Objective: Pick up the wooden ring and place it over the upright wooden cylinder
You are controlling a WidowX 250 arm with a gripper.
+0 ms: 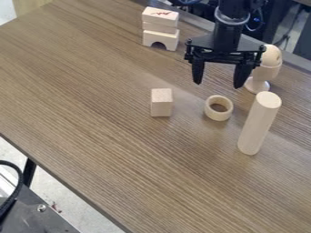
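My claw: open, fingers spread, pointing down.
Egg cup: pale, smooth, round-footed, rounded top; beside my claw, near the table's far edge.
Ring: pale, thick-walled; between block and upright cylinder.
Room: bare wood-grain tabletop from block to near edge.

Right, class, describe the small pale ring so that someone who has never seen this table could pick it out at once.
On the brown tabletop, look just below the black hand in the picture. The pale ring sits there between a small block and a tall cylinder. It alone is a round band with an open middle; both neighbours look solid.
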